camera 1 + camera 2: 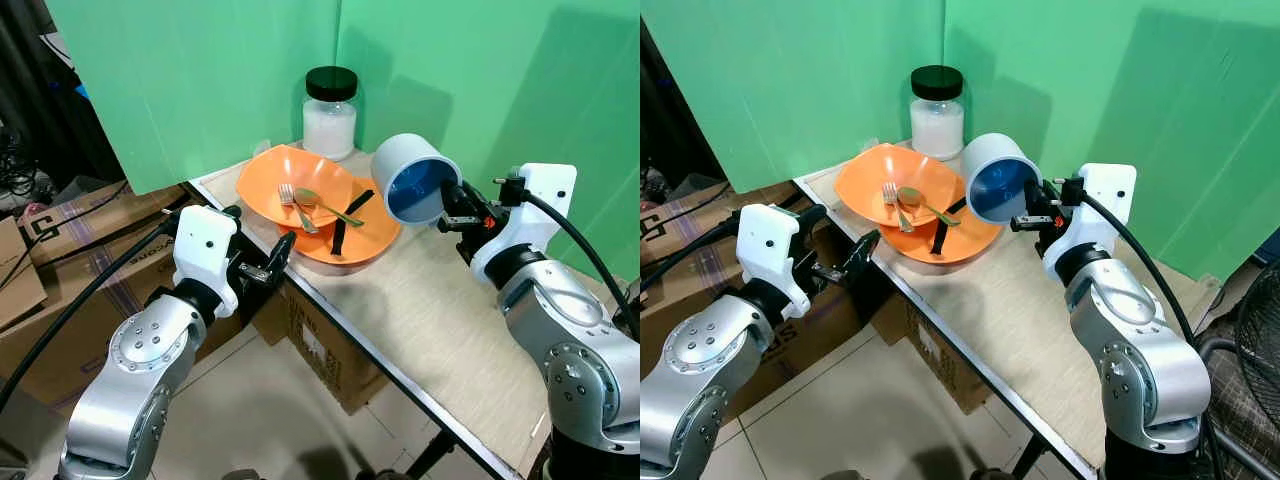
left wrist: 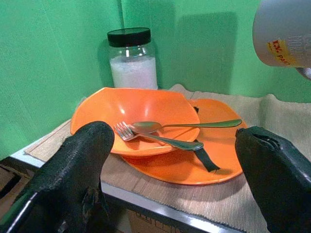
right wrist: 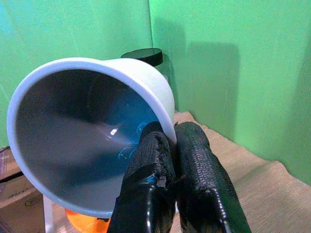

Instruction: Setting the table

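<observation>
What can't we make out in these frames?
- Cup: printed label cut off by the left wrist view's edge; unreadable.
- Black strip on the orange plate: one end hidden under the orange bowl; can't identify it.
- Jar: base hidden behind the cup in the right wrist view.
- Fork: out of sight in the right wrist view.

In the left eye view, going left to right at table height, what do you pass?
Left claw → orange bowl holding the fork → white cup → right claw, pinching the cup's rim.
</observation>
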Motion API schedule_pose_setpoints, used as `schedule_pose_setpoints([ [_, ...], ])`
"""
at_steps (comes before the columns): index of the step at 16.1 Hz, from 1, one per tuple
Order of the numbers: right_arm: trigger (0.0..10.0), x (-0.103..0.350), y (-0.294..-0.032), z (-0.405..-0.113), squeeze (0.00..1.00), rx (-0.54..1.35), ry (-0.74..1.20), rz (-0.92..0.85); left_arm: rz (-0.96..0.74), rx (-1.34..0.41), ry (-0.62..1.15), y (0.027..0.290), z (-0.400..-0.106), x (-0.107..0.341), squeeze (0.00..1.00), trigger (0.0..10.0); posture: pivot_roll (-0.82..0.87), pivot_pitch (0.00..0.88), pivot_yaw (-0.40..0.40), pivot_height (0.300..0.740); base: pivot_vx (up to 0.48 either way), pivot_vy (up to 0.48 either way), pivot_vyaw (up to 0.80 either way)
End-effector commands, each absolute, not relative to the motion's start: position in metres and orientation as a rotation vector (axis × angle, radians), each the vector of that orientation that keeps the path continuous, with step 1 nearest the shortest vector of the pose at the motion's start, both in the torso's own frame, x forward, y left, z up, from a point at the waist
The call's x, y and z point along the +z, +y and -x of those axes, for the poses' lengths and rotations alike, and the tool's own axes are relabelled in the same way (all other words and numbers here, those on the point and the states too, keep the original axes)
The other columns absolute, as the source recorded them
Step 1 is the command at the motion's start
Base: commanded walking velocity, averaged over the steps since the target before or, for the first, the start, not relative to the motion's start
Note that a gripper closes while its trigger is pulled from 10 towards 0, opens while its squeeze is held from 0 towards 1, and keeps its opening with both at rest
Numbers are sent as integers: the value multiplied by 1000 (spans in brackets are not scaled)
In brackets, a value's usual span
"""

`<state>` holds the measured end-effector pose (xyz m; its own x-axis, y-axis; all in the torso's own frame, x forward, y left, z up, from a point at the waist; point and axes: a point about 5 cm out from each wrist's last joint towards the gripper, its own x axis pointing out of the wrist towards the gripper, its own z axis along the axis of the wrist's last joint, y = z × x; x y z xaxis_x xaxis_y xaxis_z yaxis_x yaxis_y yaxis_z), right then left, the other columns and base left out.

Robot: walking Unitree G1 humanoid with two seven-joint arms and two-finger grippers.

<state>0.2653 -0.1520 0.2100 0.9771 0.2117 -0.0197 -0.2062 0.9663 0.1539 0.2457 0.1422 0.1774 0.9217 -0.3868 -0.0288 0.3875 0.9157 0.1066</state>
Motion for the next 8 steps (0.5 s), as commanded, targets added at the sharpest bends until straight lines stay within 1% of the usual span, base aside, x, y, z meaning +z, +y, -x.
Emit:
schedule_pose_setpoints([
  [1,10000,209,-153,-265,0,203,45,-152,-118,-391,11,144,-248,177,0,10000,136,0,-9,740,0,0,0],
  [4,10000,209,-153,-265,0,204,48,-153,-119,-394,12,144,-248,177,0,10000,135,0,-7,740,0,0,0],
  [8,10000,208,-153,-265,0,205,52,-153,-121,-394,15,144,-248,176,0,10000,135,0,-8,740,-266,0,0],
])
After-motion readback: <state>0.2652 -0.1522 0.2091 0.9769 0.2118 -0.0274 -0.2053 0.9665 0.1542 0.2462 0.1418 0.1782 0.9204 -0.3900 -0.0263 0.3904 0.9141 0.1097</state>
